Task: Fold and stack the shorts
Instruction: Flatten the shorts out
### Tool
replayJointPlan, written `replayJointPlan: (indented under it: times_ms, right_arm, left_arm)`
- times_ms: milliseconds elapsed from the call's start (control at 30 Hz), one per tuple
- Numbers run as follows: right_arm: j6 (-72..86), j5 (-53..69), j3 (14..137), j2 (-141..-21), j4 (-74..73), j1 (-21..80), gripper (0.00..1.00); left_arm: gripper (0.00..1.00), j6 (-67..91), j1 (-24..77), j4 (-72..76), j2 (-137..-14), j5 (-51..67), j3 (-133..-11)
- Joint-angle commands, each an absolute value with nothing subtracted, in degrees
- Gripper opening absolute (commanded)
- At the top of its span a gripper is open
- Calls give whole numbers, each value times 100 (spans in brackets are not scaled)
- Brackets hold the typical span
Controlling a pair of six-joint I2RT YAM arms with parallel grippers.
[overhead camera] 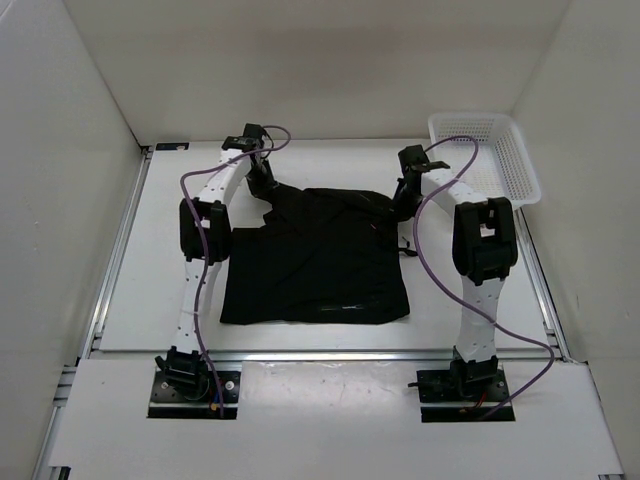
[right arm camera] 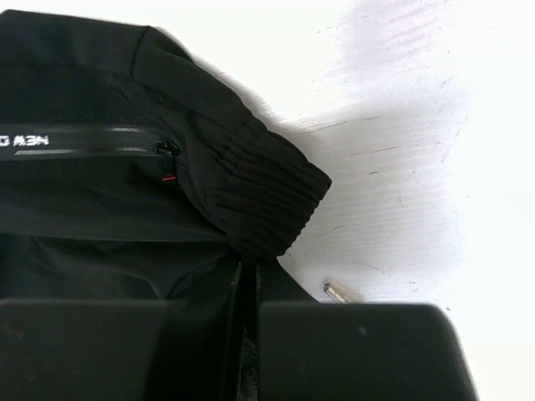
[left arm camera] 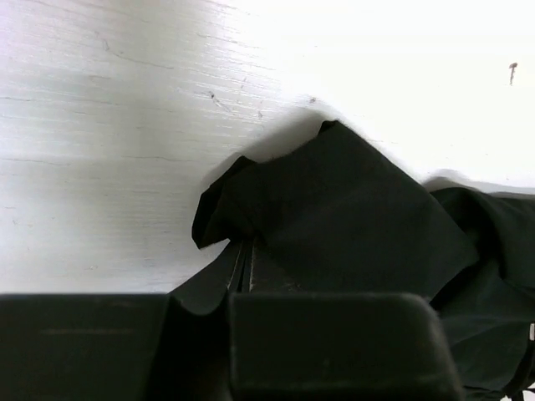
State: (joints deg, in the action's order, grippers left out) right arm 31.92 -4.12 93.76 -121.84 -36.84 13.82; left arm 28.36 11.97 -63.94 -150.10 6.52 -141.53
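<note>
**Both end effectors clamped on the far edge of the shorts**

A white tabletop [overhead camera: 160, 260] filled the enclosure. The black shorts [overhead camera: 315, 260] lay spread near its middle, between the two arms. Their near part was flat and roughly square, and their far edge was rumpled and pulled up at both corners.

The left arm [overhead camera: 205, 235] and right arm [overhead camera: 485, 245] both reached forward from their bases to that far edge. A white mesh basket [overhead camera: 520, 170] sat in the far right corner, well apart from the shorts, with the right arm's purple cable looping in front of it.

The left end effector [overhead camera: 265, 185] was at the far left corner of the shorts. In its wrist view the jaws were closed on a fold of the black cloth [left arm camera: 334, 217], which bunched out just beyond the fingers [left arm camera: 334, 342].

The right end effector [overhead camera: 405, 200] was at the far right corner. Its wrist view showed the fingers [right arm camera: 359, 351] pinched together on cloth beside a ribbed band [right arm camera: 267, 196].

A glossy black strip with pale lettering [right arm camera: 75, 140] ran across the cloth. A small red tab [right arm camera: 168, 177] sat at its end. A tiny metal-coloured tip [right arm camera: 336, 291] lay on the tabletop just beside the right fingers.
</note>
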Motion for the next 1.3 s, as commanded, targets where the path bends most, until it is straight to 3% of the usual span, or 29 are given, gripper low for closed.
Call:
replayJointPlan:
  times_ms: [0,333,533,567,600,633,700,800,900,1033,1133,1267]
  right_arm:
    - [3164,-510,9624,-11647,-3586,1406,1]
    - [3270,-905,9967,-10828,-3586,1406,1]
    - [3130,-845,9844,-10836,-3533,1521,1]
    - [3068,-739,9905,-11028,-3533,1521,13]
    - [3006,-634,9975,-11143,-3585,1521,45]
    - [3006,-572,10045,-11336,-3586,1521,59]
    - [2944,-571,10116,-11408,-3735,1521,74]
    - [2944,-738,10047,-11286,-3735,1521,75]
    - [2944,-1107,9748,-10935,-3735,1521,79]
    - [3172,-1239,8678,-9813,-3604,1573,79]
    - [3436,-872,7526,-9108,-3340,1573,81]
    - [3945,419,6339,-8771,-2666,1503,85]
  left_arm:
    - [10,2874,1029,-6250,-14119,703,-14187]
    - [10,2558,36,-6223,-11886,1080,-12992]
    - [13,2487,35,-5820,-10724,932,-10436]
    - [39,2540,35,-5740,-10670,932,-10198]
    - [70,2540,35,-5739,-10800,871,-10065]
    - [74,2540,35,-5887,-11150,801,-10116]
    - [78,2488,-18,-6273,-11486,739,-10552]
    - [78,2487,43,-6407,-11663,519,-10924]
    - [71,2548,44,-6407,-11515,378,-11048]
    - [68,2768,-139,-6162,-10716,97,-9710]
    - [76,2936,-316,-5661,-10091,412,-8347]
    - [91,2997,-264,-5248,-10142,659,-7447]
